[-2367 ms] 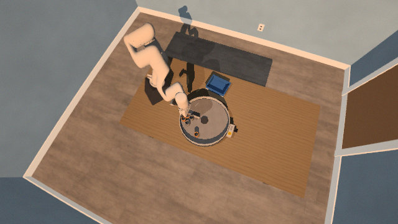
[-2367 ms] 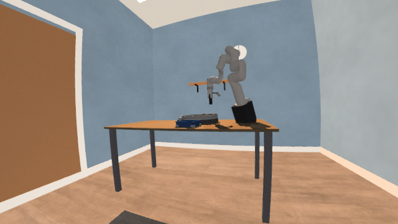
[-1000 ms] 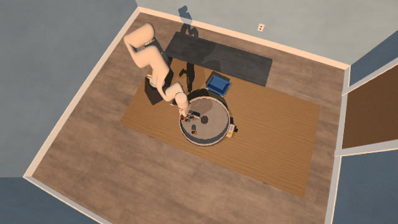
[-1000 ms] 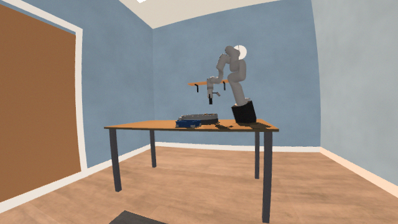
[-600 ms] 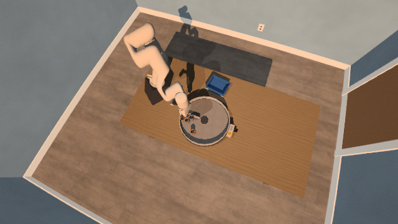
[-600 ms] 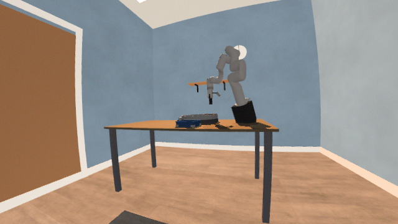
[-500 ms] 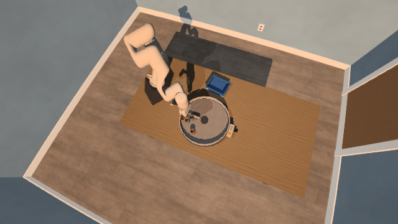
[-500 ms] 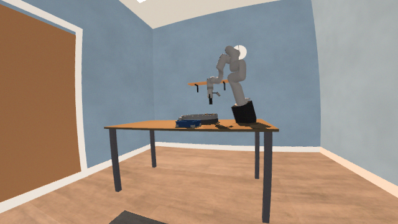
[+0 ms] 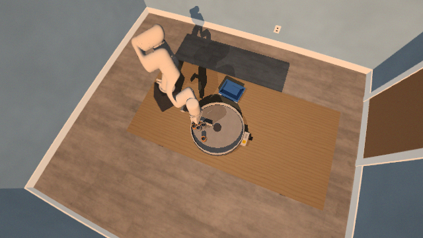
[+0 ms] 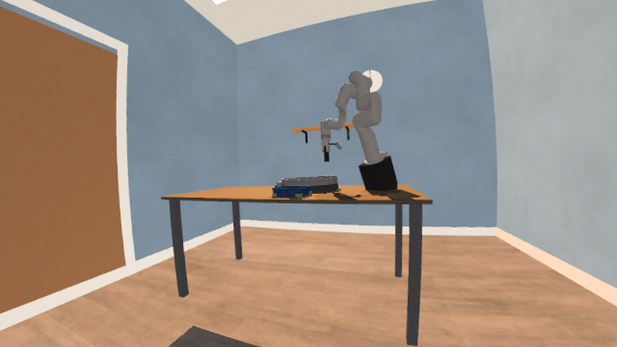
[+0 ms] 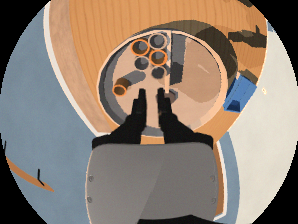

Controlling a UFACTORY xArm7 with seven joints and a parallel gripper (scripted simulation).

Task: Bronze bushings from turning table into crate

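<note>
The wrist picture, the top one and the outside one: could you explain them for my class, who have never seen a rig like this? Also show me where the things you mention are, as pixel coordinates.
One robot arm point(image 9: 170, 74) point(image 10: 369, 111) stands at a wooden table point(image 9: 281, 132) point(image 10: 217, 194) point(image 11: 100, 20). One picture looks down, one from the side, one past its claw point(image 9: 195, 120) point(image 10: 327, 160) point(image 11: 152, 90). The round turning table point(image 9: 231, 132) point(image 10: 308, 181) point(image 11: 200, 105) carries three orange-rimmed bronze bushings point(image 9: 203, 136) point(image 11: 123, 83) and some grey steel bushings point(image 9: 203, 125) point(image 11: 150, 42). Beside it sits a blue crate point(image 9: 232, 90) point(image 10: 291, 192) point(image 11: 241, 95). The claw, slightly open above the turning table, holds nothing.

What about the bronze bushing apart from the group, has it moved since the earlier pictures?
Yes: in the top view, the bronze bushing has shifted left, away from the white control box.
</note>
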